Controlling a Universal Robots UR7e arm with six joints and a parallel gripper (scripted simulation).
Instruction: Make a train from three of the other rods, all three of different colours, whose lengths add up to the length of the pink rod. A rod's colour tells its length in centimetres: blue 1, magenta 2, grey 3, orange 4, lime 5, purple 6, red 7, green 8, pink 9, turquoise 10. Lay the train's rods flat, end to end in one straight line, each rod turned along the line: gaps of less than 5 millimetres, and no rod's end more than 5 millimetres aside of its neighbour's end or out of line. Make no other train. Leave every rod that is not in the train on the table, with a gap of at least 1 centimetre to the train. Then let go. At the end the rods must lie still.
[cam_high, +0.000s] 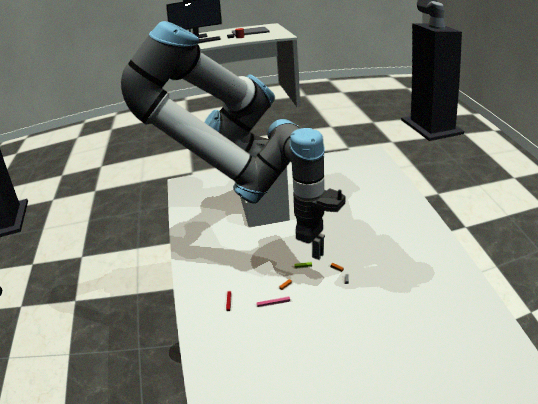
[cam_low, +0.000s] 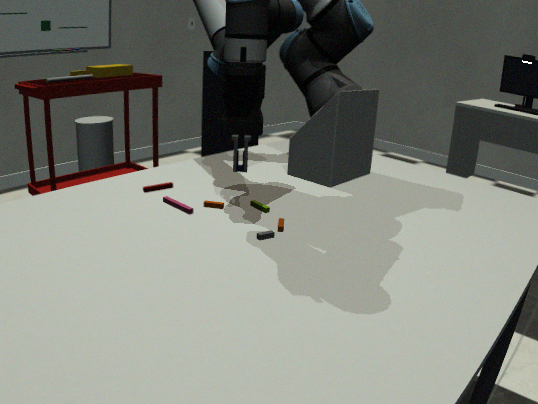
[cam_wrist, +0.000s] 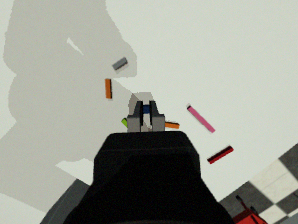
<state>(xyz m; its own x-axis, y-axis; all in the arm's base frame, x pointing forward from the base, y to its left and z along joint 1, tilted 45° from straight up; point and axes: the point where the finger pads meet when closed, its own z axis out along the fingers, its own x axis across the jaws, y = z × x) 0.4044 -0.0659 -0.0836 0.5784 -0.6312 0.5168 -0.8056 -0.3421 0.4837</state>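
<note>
My gripper (cam_high: 318, 255) (cam_low: 240, 168) (cam_wrist: 146, 108) is shut on a small blue rod (cam_low: 240, 167) (cam_wrist: 146, 108), high above the table. The long pink rod (cam_high: 273, 301) (cam_low: 178, 205) (cam_wrist: 201, 118) lies flat. A lime rod (cam_high: 303, 265) (cam_low: 260, 206) (cam_wrist: 124, 122) is partly hidden by the gripper in the wrist view. One orange rod (cam_high: 285, 284) (cam_low: 214, 204) (cam_wrist: 172, 125) lies between the lime and pink rods. Another orange rod (cam_high: 337, 267) (cam_low: 281, 225) (cam_wrist: 108, 88) lies near the grey rod (cam_high: 346, 279) (cam_low: 265, 235) (cam_wrist: 120, 64). The rods on the table lie apart.
A red rod (cam_high: 229, 301) (cam_low: 158, 187) (cam_wrist: 220, 154) lies beyond the pink rod, towards the table's side edge. The white table (cam_high: 350, 350) (cam_low: 200, 325) carries the rods. The arm's grey pedestal (cam_high: 267, 205) (cam_low: 350, 140) stands behind them.
</note>
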